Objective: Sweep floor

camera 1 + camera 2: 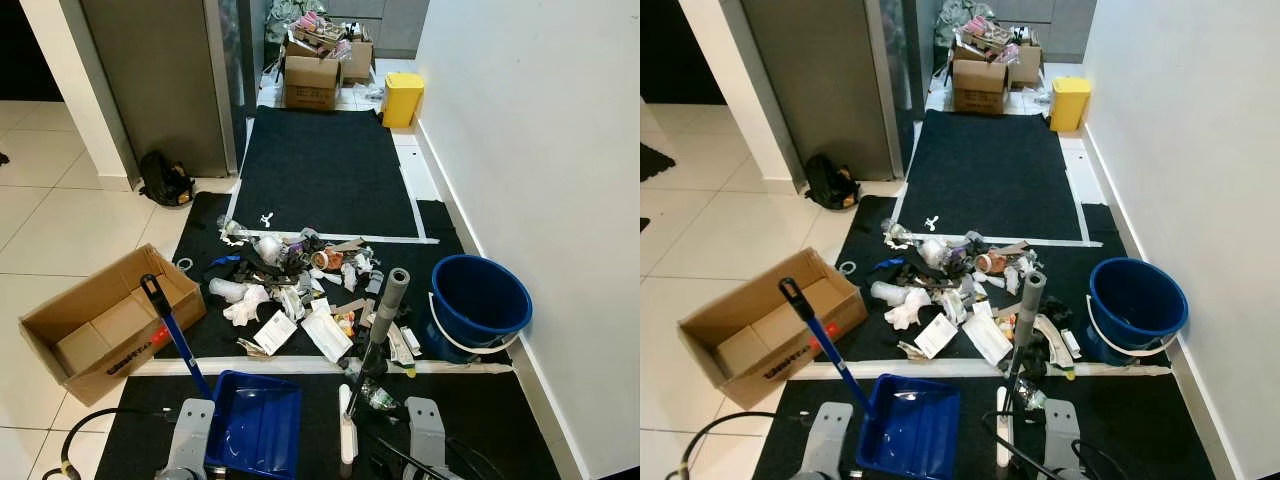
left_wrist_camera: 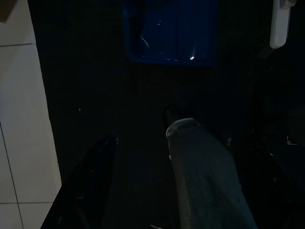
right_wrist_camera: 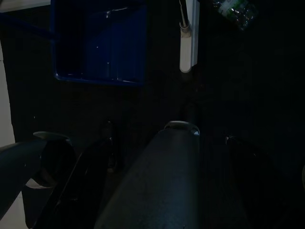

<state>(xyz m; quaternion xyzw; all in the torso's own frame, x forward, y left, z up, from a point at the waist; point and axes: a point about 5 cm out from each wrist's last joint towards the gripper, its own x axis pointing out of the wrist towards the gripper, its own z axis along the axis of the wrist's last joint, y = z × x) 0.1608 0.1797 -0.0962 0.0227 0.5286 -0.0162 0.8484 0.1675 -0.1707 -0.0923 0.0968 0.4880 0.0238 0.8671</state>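
Litter pile on black mat, white tiles, blue bucket by wall

No text is resolving clearly enough to read. The open cardboard box is carrying dark print and a red mark on its near side, but the letters are staying too small to make out. The papers and wrappers in the litter pile are showing print that is too fine to read. The boxes at the far end are showing no legible marking.
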